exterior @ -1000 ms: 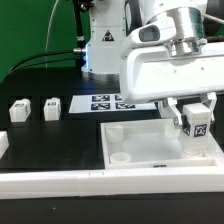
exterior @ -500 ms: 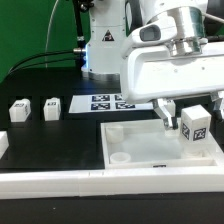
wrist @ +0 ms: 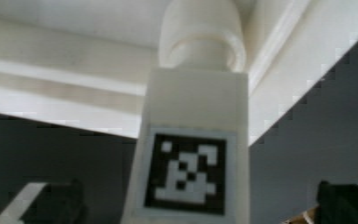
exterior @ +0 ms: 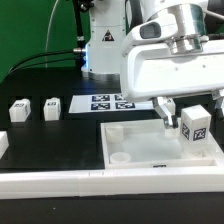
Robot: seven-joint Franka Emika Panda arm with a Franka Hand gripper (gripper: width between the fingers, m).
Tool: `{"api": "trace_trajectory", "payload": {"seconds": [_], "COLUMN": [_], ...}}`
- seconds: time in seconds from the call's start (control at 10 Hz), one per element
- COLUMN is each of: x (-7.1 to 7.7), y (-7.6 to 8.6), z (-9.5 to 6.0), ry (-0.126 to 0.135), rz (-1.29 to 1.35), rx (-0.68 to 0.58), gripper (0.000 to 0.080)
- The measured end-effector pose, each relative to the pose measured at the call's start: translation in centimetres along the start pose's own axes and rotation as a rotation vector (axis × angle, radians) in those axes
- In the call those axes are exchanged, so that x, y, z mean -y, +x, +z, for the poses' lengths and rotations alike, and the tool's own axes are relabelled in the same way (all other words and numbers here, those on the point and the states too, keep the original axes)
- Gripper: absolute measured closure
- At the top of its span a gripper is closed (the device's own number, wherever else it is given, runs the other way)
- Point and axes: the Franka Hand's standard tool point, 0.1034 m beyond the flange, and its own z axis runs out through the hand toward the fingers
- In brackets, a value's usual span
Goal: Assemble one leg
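No readable text; only square markers.

The arm descends from 12 o'clock. Gripper points down at a slant, fingers spread apart, nothing clamped between them.

The tray-like piece is the landmark. A leg stands in it at the exterior view's right, seemingly seated in a corner socket. Behind the tray lies the marker board. 2 more legs lie well to its left.
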Motion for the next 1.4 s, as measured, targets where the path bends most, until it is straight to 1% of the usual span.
{"api": "trace_trajectory", "payload": {"seconds": [0.1,0.3,0.4,0.5,0.6,0.7,0.8,0.9,1.1,1.2,1.4], "x": [-0.1,0.2,0.1,0.2,0.3,0.3,0.2,0.1,0.1,0.2,0.1], "y": [0.2,0.0,0.1,-0.5,-0.4,0.3,0.6,0.7,0.8,1.2,1.1], "z": [-0.1,-0.1,-0.1,0.2,0.3,0.3,0.3,0.2,-0.2,0.0,0.2], "ry": [-0.001,0.014,0.011,0.024,0.053,0.076,0.098,0.115,0.15,0.156,0.154], "rz": [-0.001,-0.006,-0.006,-0.005,-0.004,-0.001,0.002,0.009,0.012,0.012,0.013], "rx": [0.001,0.054,0.043,0.098,0.212,0.311,0.4,0.479,0.688,0.71,0.703], "gripper": [0.0151,0.0151,0.0151,0.0151,0.0151,0.0151,0.0151,0.0151,0.0151,0.0151,0.0151]}}
